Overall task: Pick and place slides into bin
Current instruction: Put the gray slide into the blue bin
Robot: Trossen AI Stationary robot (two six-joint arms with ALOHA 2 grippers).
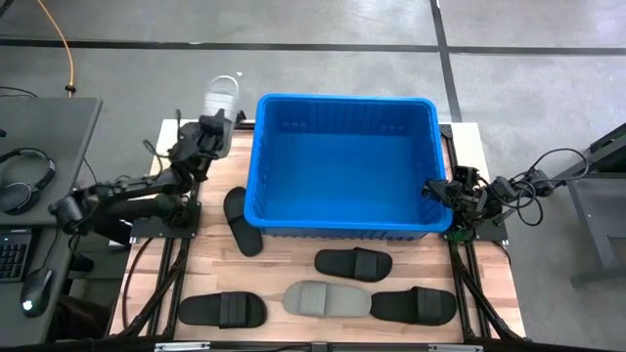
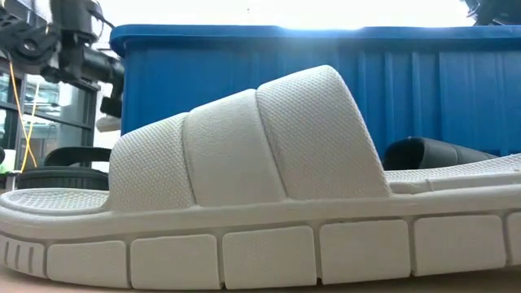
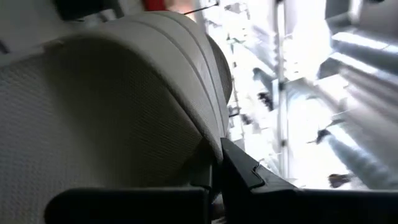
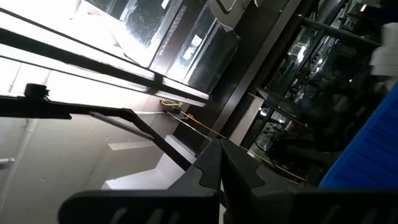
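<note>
Left gripper (image 1: pixel 223 115) pinches a light slide (image 1: pixel 222 96) beside the bin (image 1: pixel 256 156).

The bin (image 1: pixel 344 166) hides one black slide's (image 1: pixel 241 221) edge.

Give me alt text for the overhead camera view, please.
A large blue bin stands empty on a wooden table, with four black slides and one grey slide lying around it. The left gripper holds a light slide beside the bin.
</note>
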